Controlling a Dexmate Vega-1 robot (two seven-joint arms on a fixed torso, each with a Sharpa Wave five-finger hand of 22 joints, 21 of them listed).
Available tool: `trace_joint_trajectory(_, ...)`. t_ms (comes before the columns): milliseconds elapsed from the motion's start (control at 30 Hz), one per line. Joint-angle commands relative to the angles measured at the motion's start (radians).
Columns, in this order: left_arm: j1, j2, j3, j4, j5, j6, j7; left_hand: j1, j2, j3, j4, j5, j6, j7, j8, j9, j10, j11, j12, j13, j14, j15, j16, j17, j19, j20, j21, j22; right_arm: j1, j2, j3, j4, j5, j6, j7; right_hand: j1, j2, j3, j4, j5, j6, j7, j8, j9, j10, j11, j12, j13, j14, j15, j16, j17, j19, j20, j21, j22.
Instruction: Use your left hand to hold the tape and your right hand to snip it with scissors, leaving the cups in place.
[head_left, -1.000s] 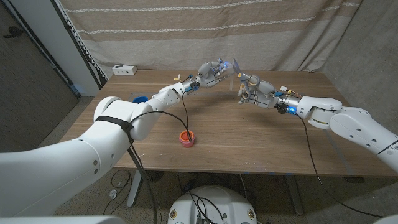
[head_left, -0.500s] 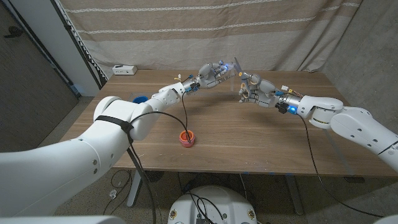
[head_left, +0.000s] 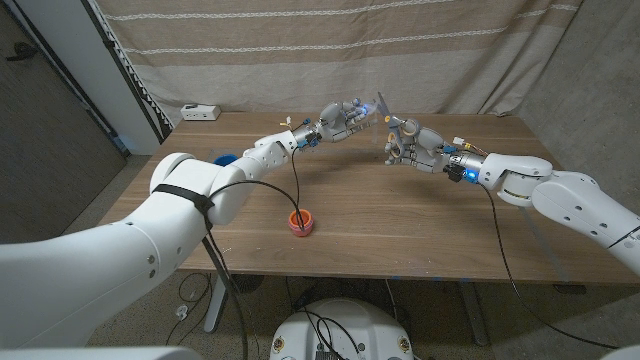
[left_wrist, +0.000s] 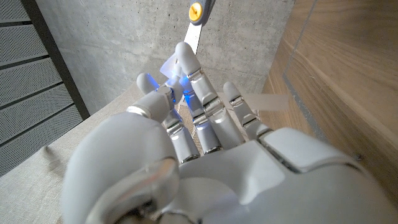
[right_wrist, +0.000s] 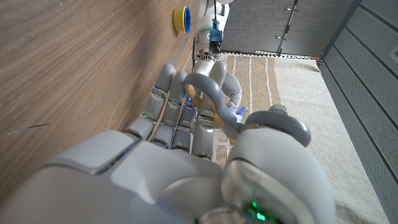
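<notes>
Holding tape (head_left: 378, 108) in left hand (head_left: 345, 117); right hand (head_left: 403, 148) grips scissors (right_wrist: 214, 106) just beside it, blades at tape, cut apparently not made.

A wooden table (head_left: 400, 215) with a warm brown grain is seen across the middle of the head view. Behind it, along the top of the frame, a beige curtain (head_left: 300, 50) with pale horizontal stripes is hung. At the upper left a dark grey panel (head_left: 45, 120) is set at an angle, edged by a white post (head_left: 125, 75). A grey concrete wall (head_left: 600, 70) is seen at the upper right. A small white box (head_left: 200, 112) is placed on the table's far left corner. Below the table edge, grey floor (head_left: 540, 320) is visible at the lower right.
</notes>
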Motion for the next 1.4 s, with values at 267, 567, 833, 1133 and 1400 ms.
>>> trace_joint_trajectory(267,0.001,0.011,0.012,0.001,-0.020,-0.002,0.015,0.010,-0.002,0.013,-0.002,0.004,0.017,0.011,-0.001,0.003,0.090,-0.076,0.268,0.130,0.011,0.000,0.002,0.014,0.002,-0.086,-0.008,0.001,0.018,0.007,-0.006,0.012,0.000,-0.010,-0.003,-0.005,0.003,0.004,-0.002,-0.001,0.010,0.004,-0.003,0.003,0.016,-0.004,0.488,0.001,-0.005,-0.043,0.008,-0.003,-0.003,-0.001,0.005,0.001)
trace_joint_trajectory(567,0.017,0.012,0.003,-0.044,-0.018,0.027,0.036,0.008,-0.007,0.021,-0.002,0.003,0.016,0.012,-0.003,0.007,0.093,-0.076,0.273,0.132,0.019,0.000,0.004,0.026,0.002,-0.084,-0.011,0.001,0.023,0.012,-0.012,0.017,-0.004,-0.012,-0.003,-0.003,0.003,0.005,-0.003,0.000,0.012,0.002,-0.004,0.004,0.017,-0.004,0.489,0.001,-0.007,-0.042,0.009,-0.002,-0.003,0.000,0.006,0.001)
trace_joint_trajectory(833,0.026,0.010,0.005,-0.063,-0.009,0.046,0.037,0.005,-0.011,0.028,-0.001,0.003,0.018,0.009,-0.005,0.008,0.092,-0.076,0.277,0.134,0.023,0.001,0.004,0.037,0.006,-0.083,-0.013,0.001,0.029,0.016,-0.016,0.020,-0.003,-0.018,-0.011,-0.003,0.003,0.005,-0.003,-0.001,0.013,0.003,-0.005,0.006,0.017,-0.004,0.489,0.002,-0.005,-0.045,0.010,-0.003,-0.004,0.000,0.006,0.001)
trace_joint_trajectory(1133,0.031,0.011,0.011,-0.066,-0.002,0.053,0.033,0.001,-0.012,0.035,0.000,0.003,0.013,0.013,-0.008,0.011,0.089,-0.076,0.276,0.131,0.026,0.001,0.003,0.047,0.006,-0.082,-0.014,0.001,0.031,0.019,-0.014,0.025,0.003,-0.021,-0.014,-0.003,0.005,0.006,-0.003,-0.001,0.015,0.002,-0.006,0.005,0.017,-0.007,0.489,0.001,-0.006,-0.045,0.009,-0.004,-0.003,-0.001,0.006,0.001)
trace_joint_trajectory(1400,0.028,0.011,0.010,-0.056,-0.003,0.048,0.031,-0.002,-0.013,0.039,0.000,0.002,0.020,0.021,-0.012,0.005,0.092,-0.076,0.279,0.130,0.029,0.001,0.003,0.056,0.007,-0.080,-0.016,0.002,0.025,0.017,-0.007,0.023,0.000,-0.013,-0.016,0.002,0.005,0.008,-0.005,0.000,0.022,0.002,-0.006,0.004,0.023,-0.006,0.489,-0.002,-0.005,-0.045,0.010,-0.006,-0.003,-0.001,0.007,0.001)
